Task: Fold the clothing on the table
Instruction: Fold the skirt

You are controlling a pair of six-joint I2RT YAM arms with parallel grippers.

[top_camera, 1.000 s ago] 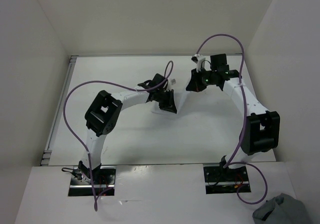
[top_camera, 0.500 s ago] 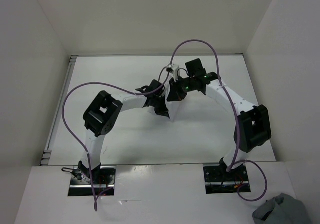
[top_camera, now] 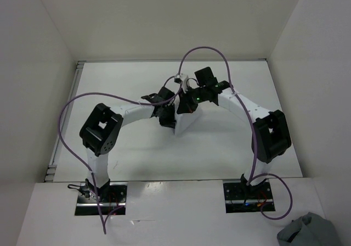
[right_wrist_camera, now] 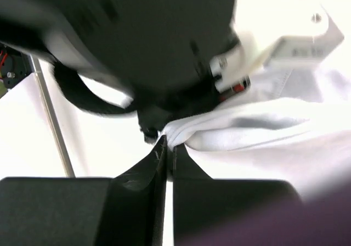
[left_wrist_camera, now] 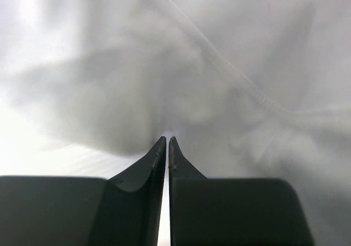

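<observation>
From above, both arms reach over the middle of the counter [top_camera: 230, 147], with the left gripper [top_camera: 166, 117] and right gripper [top_camera: 184, 105] close together at the bunched white clothing [top_camera: 184, 126]. The left wrist view shows its fingers [left_wrist_camera: 145, 172] a hairline apart, with fabric gathered at the tips; I cannot tell whether they grip it. In the right wrist view, the right gripper [right_wrist_camera: 166, 143] is closed on a fold of the clothing [right_wrist_camera: 247, 126].

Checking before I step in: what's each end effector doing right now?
Left end effector: jaws almost together at the clothing; grip cannot be told.
Right end effector: closed on the clothing.
</observation>
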